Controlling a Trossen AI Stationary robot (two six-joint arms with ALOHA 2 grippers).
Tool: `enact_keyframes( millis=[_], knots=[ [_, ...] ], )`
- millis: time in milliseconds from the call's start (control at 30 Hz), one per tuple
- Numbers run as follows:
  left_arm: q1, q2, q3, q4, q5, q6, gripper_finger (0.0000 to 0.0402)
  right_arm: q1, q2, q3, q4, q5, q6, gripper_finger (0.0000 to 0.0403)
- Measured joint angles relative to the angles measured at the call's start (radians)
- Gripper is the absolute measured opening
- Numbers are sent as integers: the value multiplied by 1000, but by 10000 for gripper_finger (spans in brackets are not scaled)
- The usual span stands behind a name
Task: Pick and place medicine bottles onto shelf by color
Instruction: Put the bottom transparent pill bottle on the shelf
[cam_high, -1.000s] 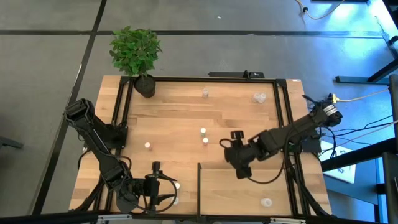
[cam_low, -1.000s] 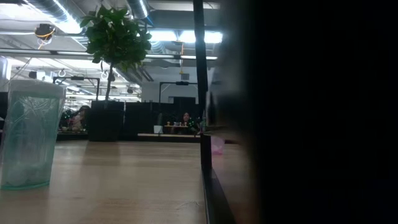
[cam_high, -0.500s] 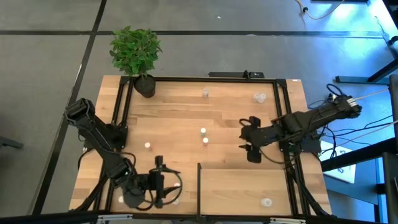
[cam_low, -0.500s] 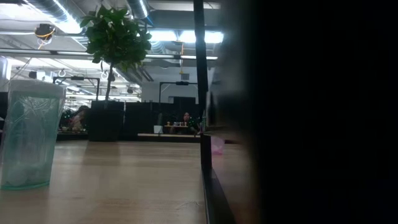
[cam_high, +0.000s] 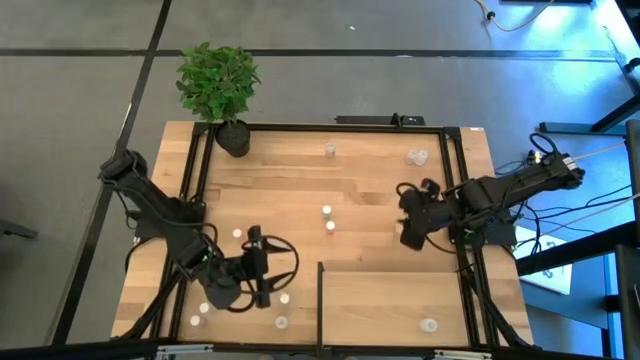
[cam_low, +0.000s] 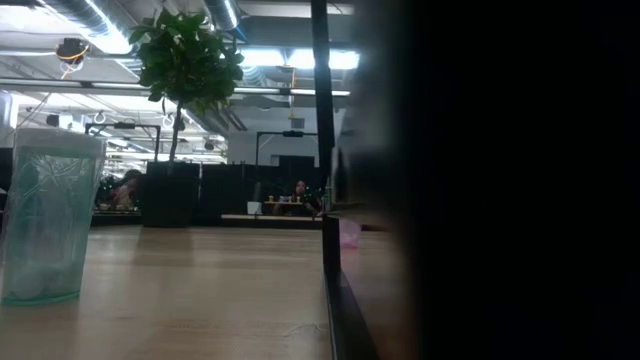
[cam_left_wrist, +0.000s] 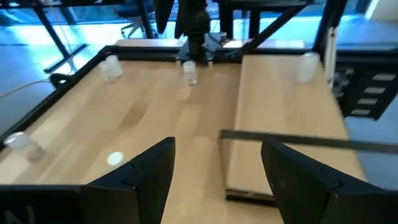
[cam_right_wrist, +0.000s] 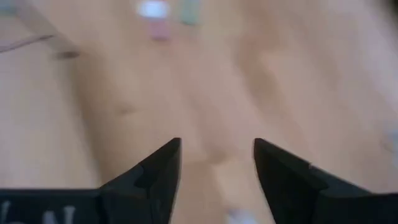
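My left gripper (cam_high: 262, 268) (cam_left_wrist: 217, 174) is open and empty above the near left of the table, pointing toward the shelf (cam_high: 390, 300), a pale panel with a black edge strip (cam_high: 320, 295). Small bottles stand near it (cam_high: 284, 298) (cam_high: 280, 322) (cam_high: 203, 308) (cam_high: 237, 233). My right gripper (cam_high: 405, 214) (cam_right_wrist: 216, 163) is open and empty, right of two bottles at the table's middle (cam_high: 326, 211) (cam_high: 329, 226). One bottle (cam_high: 428, 325) stands on the shelf. Three more stand at the far edge (cam_high: 330, 150) (cam_high: 418, 156).
A potted plant (cam_high: 222, 90) stands at the far left corner. A black frame (cam_high: 455, 200) runs round the table. In the low view a translucent bottle (cam_low: 45, 215) stands close at the left and a pinkish one (cam_low: 349, 233) behind the shelf's edge strip; a dark shape blocks the right half.
My left gripper has risen from the near edge and gone toward the far and right, uncovering several bottles near the front edge. My right gripper has drawn back toward the table's right and far edge, away from the shelf's far edge.
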Motion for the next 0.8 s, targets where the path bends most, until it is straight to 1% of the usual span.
enact_keyframes(
  millis=[67, 167, 333, 467, 600, 800],
  knots=[
    [2, -16, 0, -26, -3, 0, 232, -16, 0, 0, -75, 5, 115, 201],
    [11, -32, 0, -54, -8, -4, 232, -36, 0, 0, -158, -30, 265, 201],
    [42, -35, 0, -81, -6, -60, 232, -75, 0, 0, -241, -66, 432, 201],
    [58, -34, 0, -114, 38, -110, 232, -118, 0, 0, -269, -125, 464, 201],
    [55, -34, 0, -118, 46, -128, 232, -148, 0, -7, -268, -128, 463, 201],
    [53, -34, 0, -119, 48, -124, 232, -162, 1, -94, -261, -177, 411, 201]
  ],
)
